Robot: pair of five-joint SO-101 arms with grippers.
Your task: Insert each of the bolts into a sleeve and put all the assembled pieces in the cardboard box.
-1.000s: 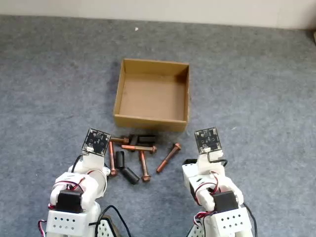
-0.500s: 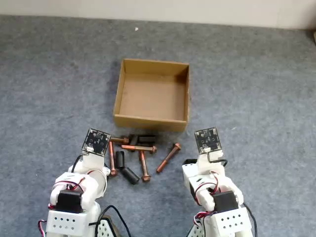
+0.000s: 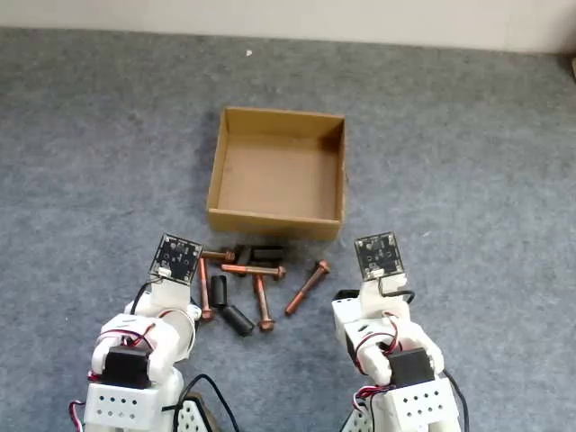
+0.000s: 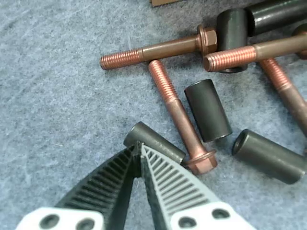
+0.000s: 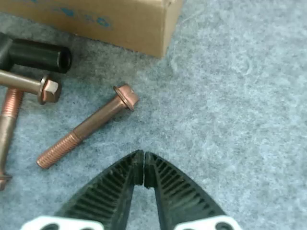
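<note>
Overhead, cardboard box (image 3: pixel 274 223): open top upward on grey carpet (image 3: pixel 468 180), ahead of both arms and roughly midway between them.
Bolts (image 3: pixel 254 269) and sleeves (image 3: pixel 238 319): copper-coloured and black respectively, strewn in a loose cluster between box and arms, just ahead of the left arm (image 3: pixel 144 346).
Lone bolt (image 3: pixel 306 288): slantwise on the carpet, apart from the cluster, on the side nearer the right arm (image 3: pixel 391 355).
Left gripper (image 4: pixel 140 148), left wrist view: shut tight, ribbed fingers meeting at the tips, clasping nothing.
Nearest sleeve (image 4: pixel 156 143): lying crosswise immediately past the fingertips; contact with them impossible to judge.
Nearest bolt (image 4: pixel 177 120): just beside that sleeve, flanged head toward the gripper, threaded end pointing away.
Short sleeve (image 4: pixel 208 110): just beyond the nearest bolt, roughly parallel to it, with a further sleeve (image 4: pixel 271 155) near it.
Far bolt (image 4: pixel 158 50): crosswise, well ahead of the fingertips, head just beside an end-on sleeve (image 4: pixel 232 26).
Right gripper (image 5: pixel 144 167), right wrist view: closed, fingers pressed together, grasping nothing, over bare carpet.
Lone bolt, same view: a little ahead of the tips and off to one side, head pointing away toward the box, apart from the fingers.
Box corner, same view: farther ahead than the lone bolt, with a box-side sleeve (image 5: pixel 41 55) lying near its wall.
</note>
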